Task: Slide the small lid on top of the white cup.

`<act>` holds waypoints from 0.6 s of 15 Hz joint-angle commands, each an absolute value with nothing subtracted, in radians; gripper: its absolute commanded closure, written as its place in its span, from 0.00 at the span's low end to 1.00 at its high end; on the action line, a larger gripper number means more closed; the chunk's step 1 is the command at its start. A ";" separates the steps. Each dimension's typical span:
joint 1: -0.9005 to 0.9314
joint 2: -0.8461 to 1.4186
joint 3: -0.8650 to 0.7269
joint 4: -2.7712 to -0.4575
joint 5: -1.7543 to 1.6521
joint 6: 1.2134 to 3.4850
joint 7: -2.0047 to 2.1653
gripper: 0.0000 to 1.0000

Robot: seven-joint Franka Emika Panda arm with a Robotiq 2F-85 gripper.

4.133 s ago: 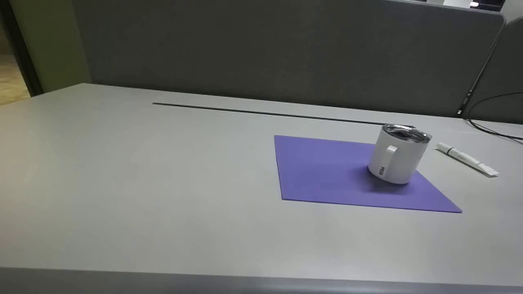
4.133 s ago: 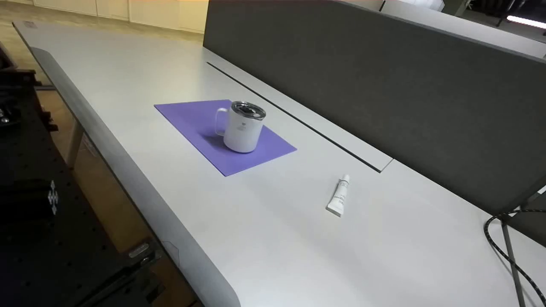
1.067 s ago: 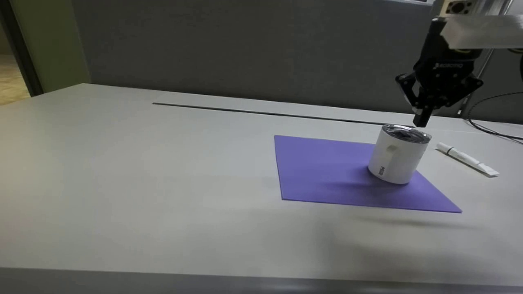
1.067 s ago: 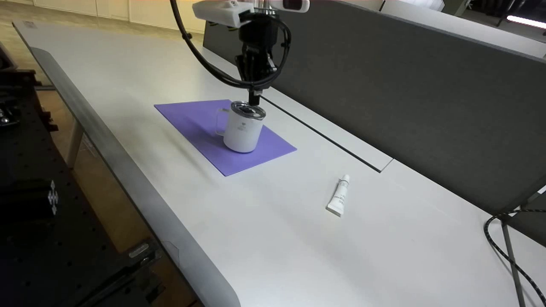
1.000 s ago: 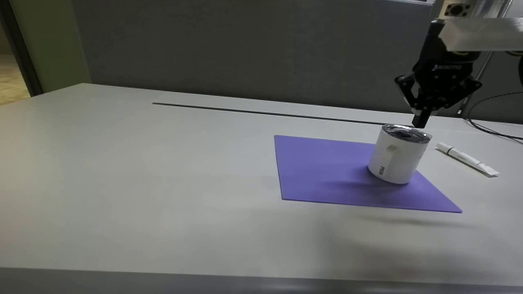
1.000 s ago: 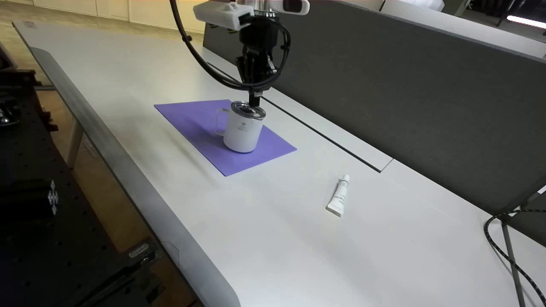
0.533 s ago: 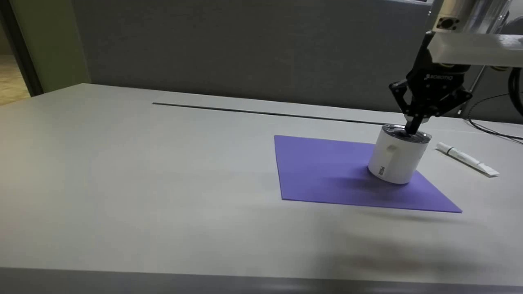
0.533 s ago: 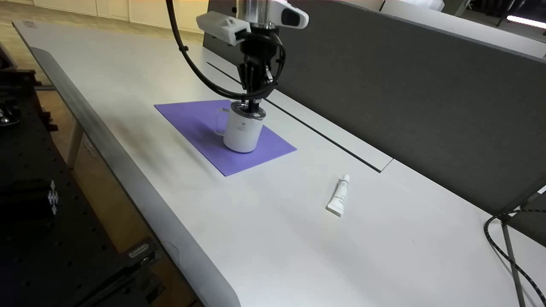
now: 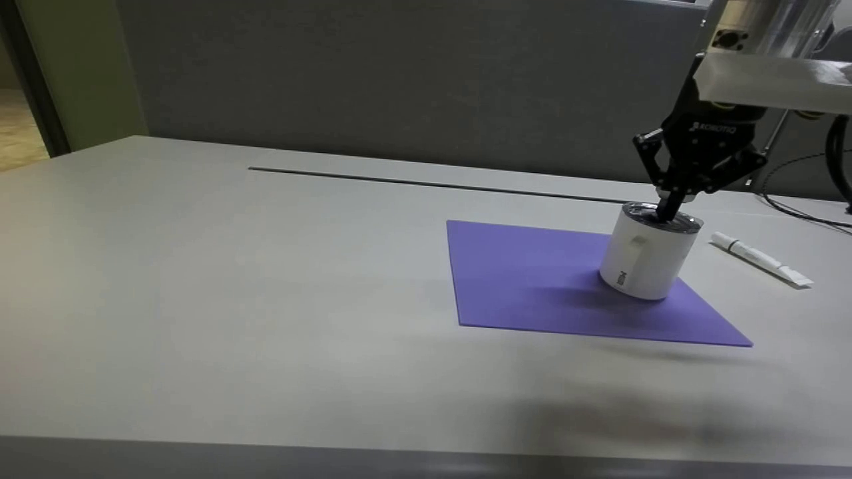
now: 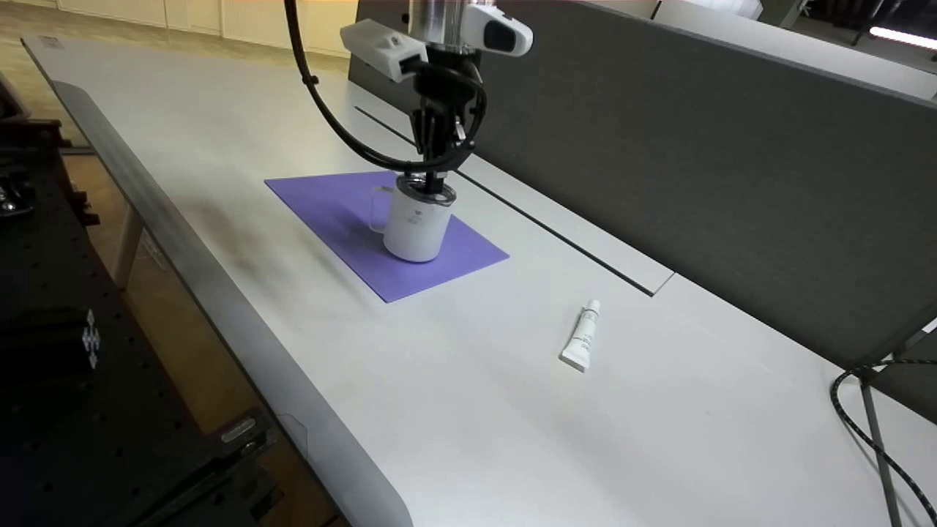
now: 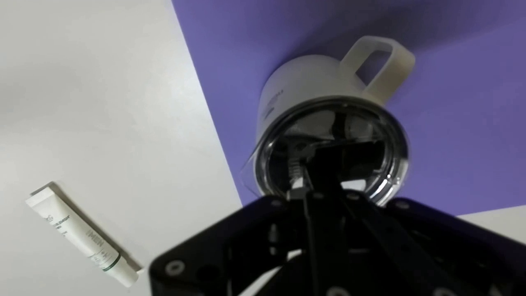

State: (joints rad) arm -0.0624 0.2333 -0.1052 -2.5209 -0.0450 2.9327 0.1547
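The white cup [image 9: 644, 266] stands upright on a purple mat, its handle showing in the wrist view, where its wall [image 11: 304, 78] is also seen. On its mouth sits the small lid [image 11: 318, 121], a round dark see-through disc with a paler rim. My gripper [image 9: 667, 213] points down over it, jaws together with nothing visible between them. In both exterior views the fingertips reach the lid's top, inside the rim; the exact contact is hard to make out. The gripper [image 11: 328, 164] hides part of the lid in the wrist view.
The purple mat [image 9: 519, 273] lies flat on the pale table [image 9: 266, 299]. A white tube [image 10: 582, 337] rests on the table away from the mat. A grey partition [image 9: 399, 80] runs along the back, and a dark slot [image 9: 432, 184] crosses the table before it.
Within the last second my gripper came down from just above the cup's far rim onto the lid area, then shifted slightly. Cup, mat and tube have stayed put. The gripper has stayed shut.
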 commanded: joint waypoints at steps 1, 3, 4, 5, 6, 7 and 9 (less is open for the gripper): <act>-0.083 0.261 -0.064 -2.508 0.044 2.931 0.107 1.00; -0.096 0.267 -0.044 -2.503 0.092 2.920 0.078 1.00; -0.100 0.269 -0.037 -2.501 0.108 2.919 0.068 1.00; -0.103 0.272 -0.033 -2.499 0.121 2.922 0.061 1.00; -0.107 0.272 -0.030 -2.498 0.132 2.923 0.052 1.00; -0.108 0.274 -0.031 -2.497 0.138 2.924 0.048 1.00; -0.107 0.276 -0.036 -2.495 0.137 2.922 0.047 1.00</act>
State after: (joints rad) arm -0.1005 0.2354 -0.0488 -2.5198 0.1161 2.9313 0.0573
